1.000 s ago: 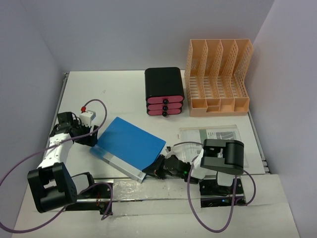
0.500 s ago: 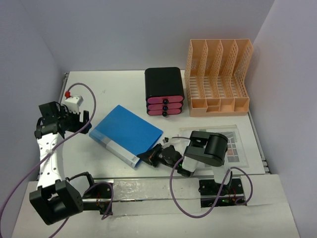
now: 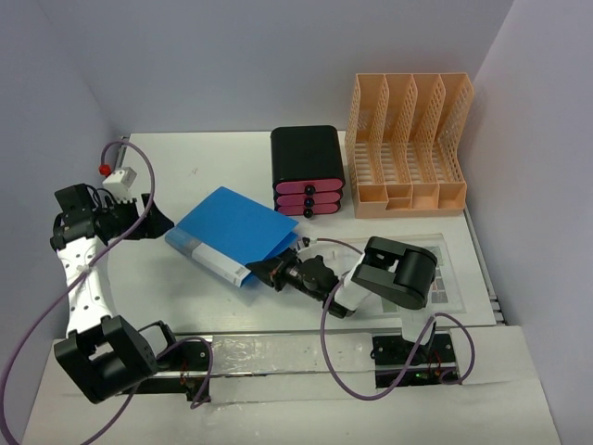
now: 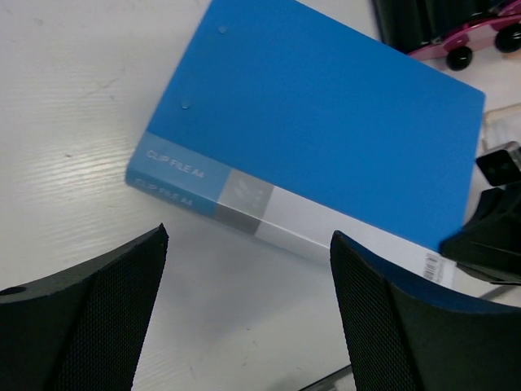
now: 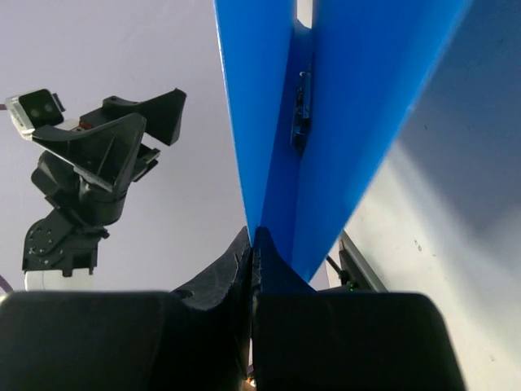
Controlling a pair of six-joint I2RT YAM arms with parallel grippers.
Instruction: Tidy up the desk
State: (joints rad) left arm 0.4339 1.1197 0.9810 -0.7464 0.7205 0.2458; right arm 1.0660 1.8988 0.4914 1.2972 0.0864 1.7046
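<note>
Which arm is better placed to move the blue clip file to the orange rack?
Right: the right gripper is shut on the blue clip file, nearer the orange file rack; the left gripper is open, apart.

Blue clip file (image 3: 236, 230) near black box with pink drawers (image 3: 307, 167), orange slotted rack (image 3: 408, 148), printed sheet (image 3: 451, 271)

Left arm (image 3: 82, 278): base at near left; white link runs toward the far left, wrist bent so the head points right.
Left gripper (image 3: 153, 221): jaws spread wide with nothing between them; the black fingers (image 4: 98, 318) stand well apart in the wrist view.
Right arm (image 3: 398, 273): base at near right, folded low, forearm reaching left.
Right gripper (image 3: 263, 272): jaws pressed together, pinching the near corner of the blue folder (image 3: 236, 227).
</note>
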